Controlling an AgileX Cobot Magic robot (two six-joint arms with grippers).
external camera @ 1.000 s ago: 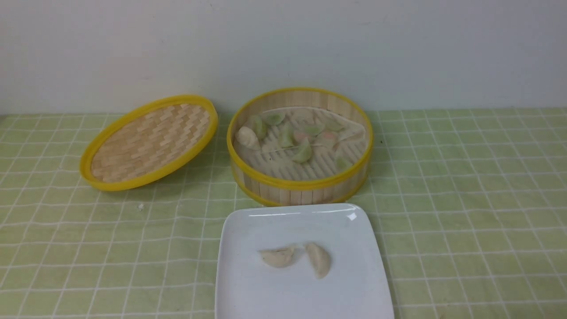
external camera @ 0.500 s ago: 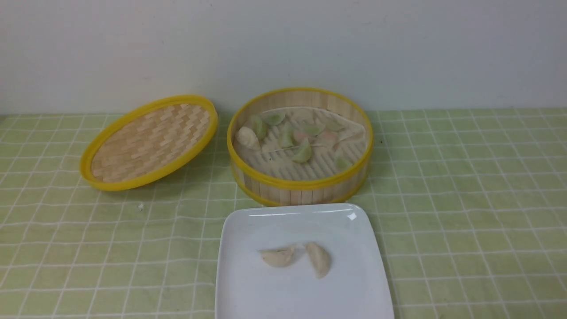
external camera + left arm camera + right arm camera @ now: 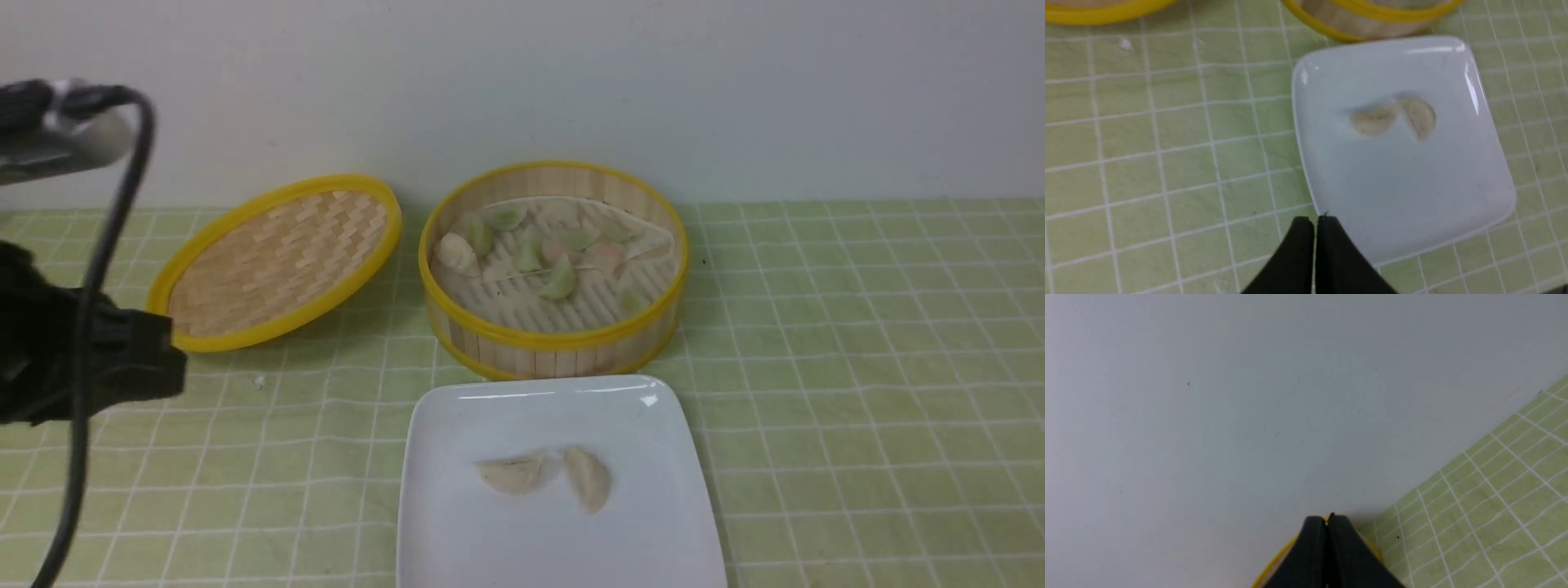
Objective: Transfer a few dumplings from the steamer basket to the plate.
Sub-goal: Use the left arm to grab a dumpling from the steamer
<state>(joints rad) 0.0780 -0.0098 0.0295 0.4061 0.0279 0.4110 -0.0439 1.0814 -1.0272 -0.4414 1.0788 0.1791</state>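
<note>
So far, two beige dumplings [image 3: 513, 474] lie on the plate [image 3: 457, 539], just beside the steamer basket [image 3: 555, 347]; several more sit inside it, awaiting transfer. Left jaws and right jaws are both clenched, empty.

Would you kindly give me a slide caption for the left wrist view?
Left hand, shut, looks down on the plate holding two beige dumplings, with the steamer basket just past it.
</note>
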